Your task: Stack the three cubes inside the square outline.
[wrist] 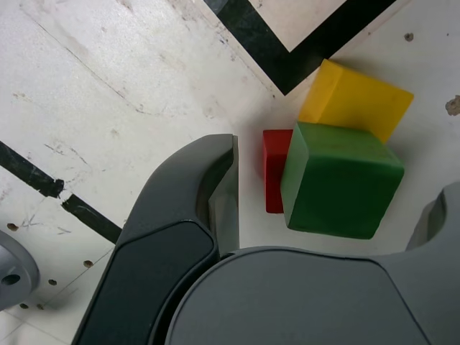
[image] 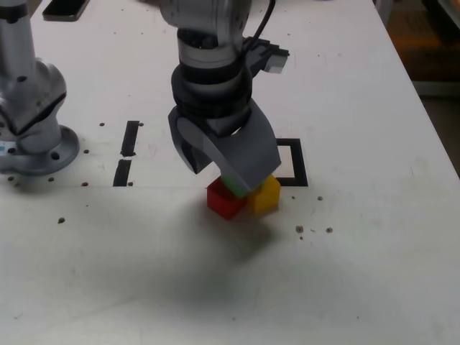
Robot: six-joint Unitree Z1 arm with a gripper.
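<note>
So we've got the gripper (wrist: 341, 190) spread wide around the green cube (wrist: 341, 183), not gripping it. The green one sits up on the red cube (wrist: 274, 169) and yellow cube (wrist: 356, 100) (bit of a pyramid), all just outside the square outline (wrist: 287, 61).

White table (image: 359, 266) — speckled with small dark spots (image: 61, 221). Toward the exterior view's left, two black tape strips (image: 130, 138); far left, a dark flat object (image: 65, 8).
</note>
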